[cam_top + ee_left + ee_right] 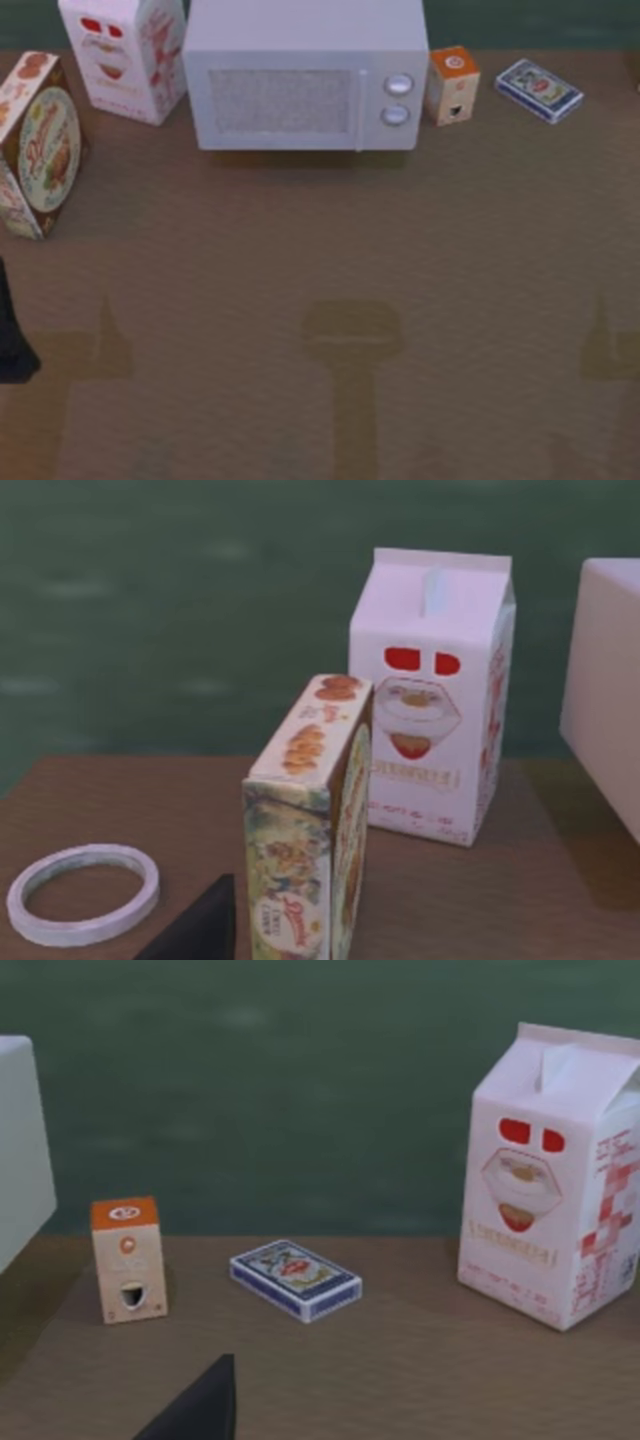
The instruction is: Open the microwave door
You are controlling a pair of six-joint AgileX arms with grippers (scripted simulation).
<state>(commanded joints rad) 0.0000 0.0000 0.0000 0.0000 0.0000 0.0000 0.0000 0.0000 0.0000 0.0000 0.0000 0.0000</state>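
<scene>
- Brown table [320, 300], green backdrop; the microwave [305, 40] sits at the far middle.
- You'll see the microwave door [283, 101] shut flush: nothing done yet.
- Left gripper [12, 345] parked at the left edge, jaw state indeterminate; right gripper unseen.

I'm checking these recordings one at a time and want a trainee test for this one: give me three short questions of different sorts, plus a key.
1. True or false: the microwave door is shut.
2. What stands just right of the microwave in the top view? A) a tape ring B) a small orange-and-white box C) a biscuit box
3. Fill in: the blue card box lies ___ on the table.

Key: 1 true. 2 B, the small orange-and-white box. 3 flat.
</scene>
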